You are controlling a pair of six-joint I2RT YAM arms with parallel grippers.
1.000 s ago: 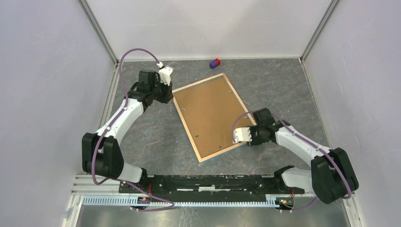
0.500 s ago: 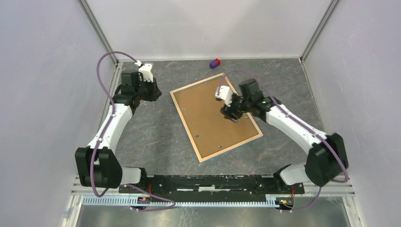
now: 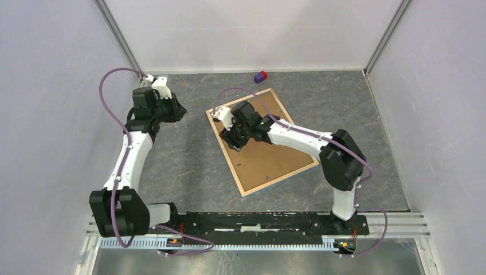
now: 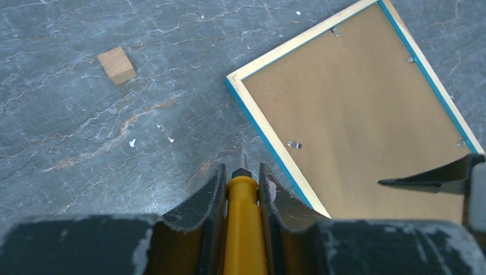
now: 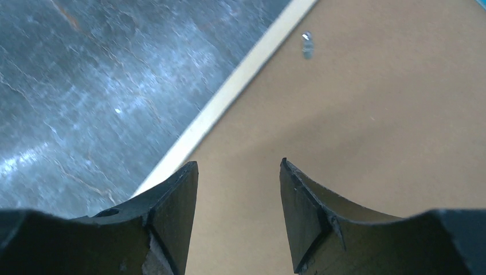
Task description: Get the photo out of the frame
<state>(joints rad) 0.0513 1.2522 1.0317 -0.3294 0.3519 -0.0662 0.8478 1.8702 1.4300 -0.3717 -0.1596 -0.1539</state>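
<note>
Frame (image 3: 261, 140), back up: right fingers (image 5: 172, 206), spread, over its rim nearest the counter (image 3: 183, 166) left edge, metal tab (image 5: 308, 44) just ahead; left fingers (image 4: 206, 200) pinch yellow tool (image 4: 243, 229), farther off.

right gripper (image 5: 238, 165), fingers apart, over the frame (image 5: 372, 114) back near its rim.

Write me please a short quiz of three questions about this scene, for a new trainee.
1. True or false: the frame lies with its brown back facing up.
2. What does the left pincer hold? A) a yellow tool B) a sponge C) nothing
3. Fill the gap: the right pincer, above the frame's back, is ____ (open or shut).

Key: 1 true; 2 A; 3 open.
</note>
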